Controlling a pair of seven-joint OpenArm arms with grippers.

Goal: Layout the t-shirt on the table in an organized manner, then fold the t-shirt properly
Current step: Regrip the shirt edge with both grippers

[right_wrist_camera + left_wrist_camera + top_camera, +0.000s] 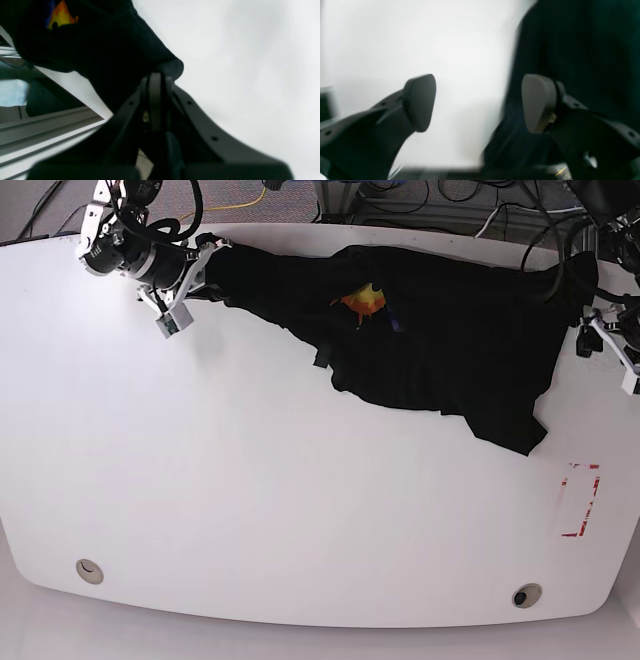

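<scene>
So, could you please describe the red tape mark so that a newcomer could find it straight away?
Start from the large white smooth table and look away from the black cloth t-shirt spread along one long edge. The red tape rectangle outline lies on bare tabletop beyond the shirt's hanging corner, the only red thing there.

- The right gripper (pixel 155 82) is pressed shut w/ a bit of the black t-shirt (pixel 112 47) pinched at its tip.
- The cloth hangs up & to the left from the pinch, bunched in soft folds.
- A bit of orange & yellow print w/ blue beside it (pixel 60 16) peeks out near the top left corner.
- The white table (pixel 237 62) fills the right side, blurry.
- At left, the table edge (pixel 82 100), then grey metal bars (pixel 45 127) lower down.
</scene>
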